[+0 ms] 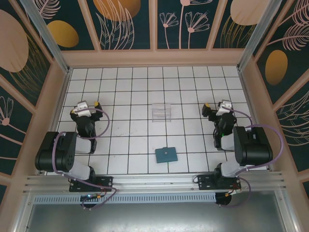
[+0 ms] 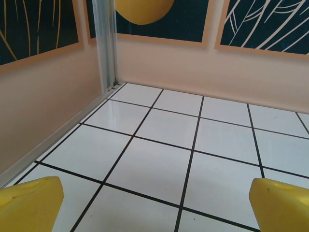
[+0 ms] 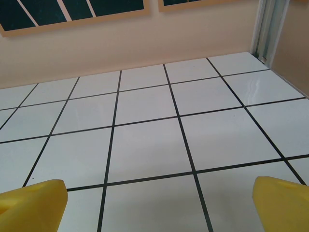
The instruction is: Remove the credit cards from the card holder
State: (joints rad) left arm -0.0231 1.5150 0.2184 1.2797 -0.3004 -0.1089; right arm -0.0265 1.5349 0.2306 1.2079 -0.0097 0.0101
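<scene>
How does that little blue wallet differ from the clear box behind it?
The card holder is opaque slate-blue; the clear box is see-through. The card holder lies flat and slightly askew to the tile lines; the clear box stands taller. The card holder sits nearer the arms' bases, the clear box farther back. Both sit midway between the arms.

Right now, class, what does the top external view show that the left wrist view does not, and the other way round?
Top external, not left wrist: the slate-blue card holder lying flat near the front centre, the clear plastic box behind it, and the right pincer. Left wrist, not top external: a close look along the left pincer, its yellow fingertips wide apart over bare tiles. Shared: the white tiled table, the aluminium corner post and the dark leaf-patterned wall panels.
</scene>
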